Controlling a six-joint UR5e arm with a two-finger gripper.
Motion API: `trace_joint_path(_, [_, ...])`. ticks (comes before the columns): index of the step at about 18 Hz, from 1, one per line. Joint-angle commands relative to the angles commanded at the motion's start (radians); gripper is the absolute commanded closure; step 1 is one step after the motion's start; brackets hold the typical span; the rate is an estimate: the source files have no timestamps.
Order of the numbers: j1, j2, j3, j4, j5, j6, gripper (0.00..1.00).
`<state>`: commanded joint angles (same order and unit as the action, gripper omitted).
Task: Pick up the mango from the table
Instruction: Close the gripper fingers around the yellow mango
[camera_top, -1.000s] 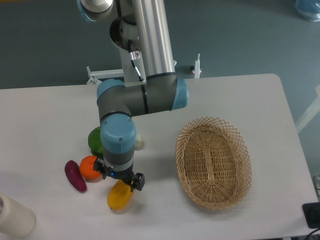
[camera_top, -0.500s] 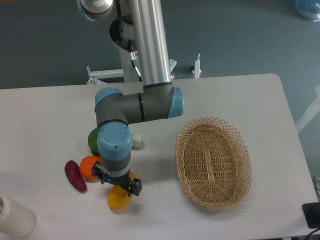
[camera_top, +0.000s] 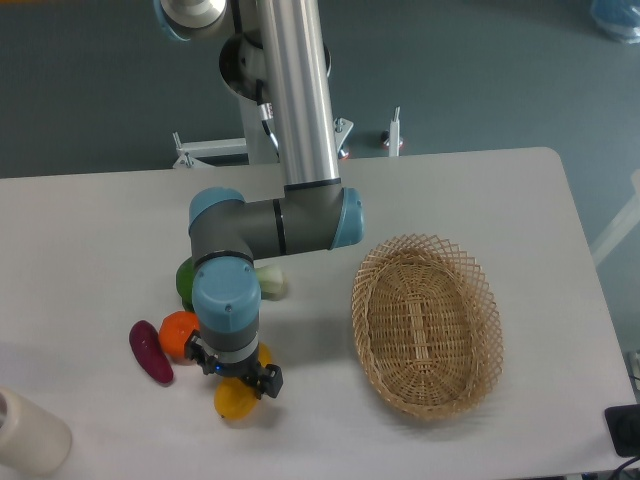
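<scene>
Although the wrist housing hides the fingertips, the claw (camera_top: 238, 380) hangs straight down over the mango (camera_top: 236, 398), low enough that its dark body covers the fruit's upper half; whether the jaws are spread or already pressing on the fruit I cannot tell. The mango lies on the table (camera_top: 90, 230), with only its yellow lower end and an orange edge showing past the claw.

Taking the mango as the landmark, the round orange fruit (camera_top: 178, 334) sits just beside it up and to the left, close enough that a wide jaw could nudge it. Further left lies the dark purple eggplant (camera_top: 150, 351), glossy and slightly curved. A green fruit (camera_top: 187, 281) and a small pale item (camera_top: 271, 283) peek out from behind the arm above the mango. Well to the right stands a woven basket (camera_top: 426, 325), oval, open-weave and tan. At the lower left corner a white cylinder (camera_top: 30, 435) stands near the table edge.

As a judgement, the mango will handle as a moderately heavy, firm fruit with a smooth, waxy skin that can slip, and its flesh may bruise under hard pressure. The best hold is probably across its narrower width near the middle, where the sides run closest to parallel, rather than toward the tapering ends, where it could squirt out. The matte white table gives little friction, so an off-centre squeeze might roll it.
</scene>
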<state>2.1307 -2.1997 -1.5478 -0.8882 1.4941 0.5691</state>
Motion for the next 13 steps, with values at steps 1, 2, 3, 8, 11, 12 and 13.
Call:
trace_joint_path(1, [0.000,0.000,0.000,0.000,0.000,-0.002,0.28])
trace_joint_path(2, [0.000,0.000,0.002,0.000,0.000,-0.009,0.38])
trace_joint_path(3, [0.000,0.000,0.005,0.000,0.002,-0.020,0.46])
trace_joint_path(8, [0.000,0.014,0.015,-0.002,0.017,-0.031,0.61])
trace_joint_path(11, [0.000,0.038,0.020,-0.003,0.018,-0.032,0.61])
trace_joint_path(12, [0.000,0.047,0.017,-0.003,0.018,-0.031,0.61])
trace_joint_path(13, [0.001,0.055,0.017,-0.005,0.018,-0.031,0.61])
